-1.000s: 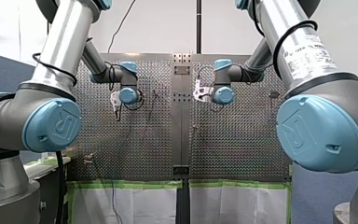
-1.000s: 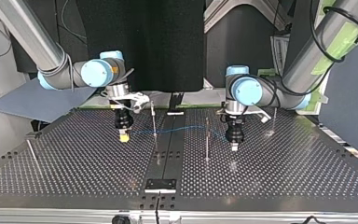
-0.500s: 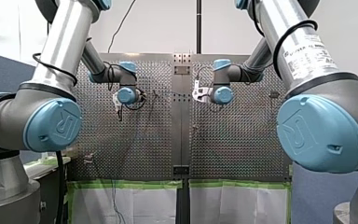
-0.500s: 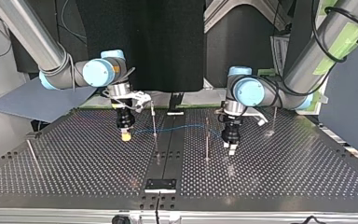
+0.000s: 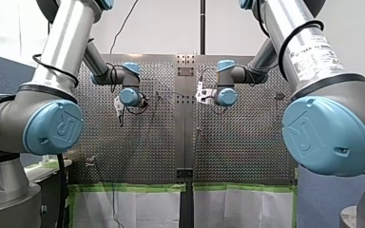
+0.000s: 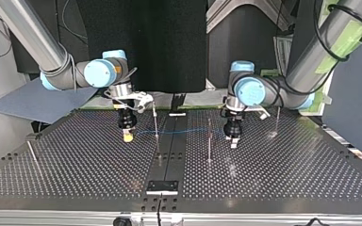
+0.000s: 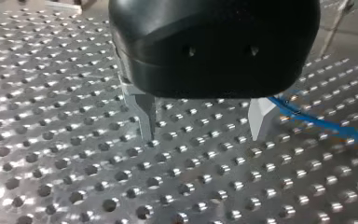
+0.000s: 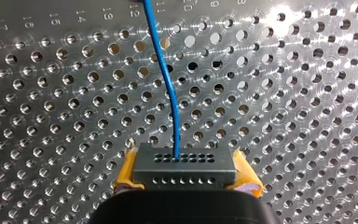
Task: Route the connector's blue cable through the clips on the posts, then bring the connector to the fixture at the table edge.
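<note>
My right gripper (image 8: 186, 179) is shut on the black connector (image 8: 184, 169), its yellow pads (image 8: 127, 170) on both sides. The blue cable (image 8: 165, 74) leaves the connector and runs ahead over the perforated plate. In the top view this gripper (image 6: 128, 137) hangs at the left, and the cable (image 6: 184, 130) stretches rightwards past a thin post (image 6: 155, 120) to a second post (image 6: 209, 139). My left gripper (image 6: 233, 141) hovers just right of that second post. Its metal fingers (image 7: 142, 112) stand open with nothing between them. The cable (image 7: 317, 122) passes just outside one fingertip.
A black fixture (image 6: 162, 187) sits at the table's near edge in the top view, in the middle. Further thin posts stand at the right (image 6: 276, 120) and the far left (image 6: 30, 151). A dark seam (image 6: 172, 141) runs down the table's centre.
My left gripper has opened, let go of the cable and lifted a little off the plate. The cable now lies straighter between the posts. My right gripper has barely moved.
</note>
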`<state>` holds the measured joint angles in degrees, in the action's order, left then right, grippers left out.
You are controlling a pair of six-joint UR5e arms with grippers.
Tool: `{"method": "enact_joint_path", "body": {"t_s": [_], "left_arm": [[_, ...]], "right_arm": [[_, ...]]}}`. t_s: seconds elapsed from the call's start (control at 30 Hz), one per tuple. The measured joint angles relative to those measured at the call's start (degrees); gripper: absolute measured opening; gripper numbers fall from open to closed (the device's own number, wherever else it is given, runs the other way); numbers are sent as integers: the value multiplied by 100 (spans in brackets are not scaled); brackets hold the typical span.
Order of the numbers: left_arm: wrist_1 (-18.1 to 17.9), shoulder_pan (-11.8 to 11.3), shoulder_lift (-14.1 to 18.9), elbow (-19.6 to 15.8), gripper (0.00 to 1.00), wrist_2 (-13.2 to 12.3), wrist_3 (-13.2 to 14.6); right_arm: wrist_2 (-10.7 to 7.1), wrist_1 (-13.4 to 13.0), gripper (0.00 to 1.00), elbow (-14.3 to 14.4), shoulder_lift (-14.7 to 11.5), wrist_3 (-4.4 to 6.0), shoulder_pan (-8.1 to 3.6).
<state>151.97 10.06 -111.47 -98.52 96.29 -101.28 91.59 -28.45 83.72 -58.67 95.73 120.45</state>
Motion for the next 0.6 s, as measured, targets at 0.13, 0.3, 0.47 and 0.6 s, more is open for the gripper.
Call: {"method": "enact_joint_path", "body": {"t_s": [0.13, 0.3, 0.47, 0.6], "left_arm": [[-11, -9, 169, -184, 98, -22, -118], [-224, 21, 415, -434, 98, -204, -352], [-259, 61, 670, -688, 98, -397, -557], [-199, 107, 829, -876, 98, -542, -593]], "right_arm": [[2, 11, 0, 0, 0, 0, 0], [3, 19, 0, 1, 0, 0, 5], [1, 60, 0, 0, 0, 0, 13], [5, 79, 0, 0, -1, 0, 24]]}}
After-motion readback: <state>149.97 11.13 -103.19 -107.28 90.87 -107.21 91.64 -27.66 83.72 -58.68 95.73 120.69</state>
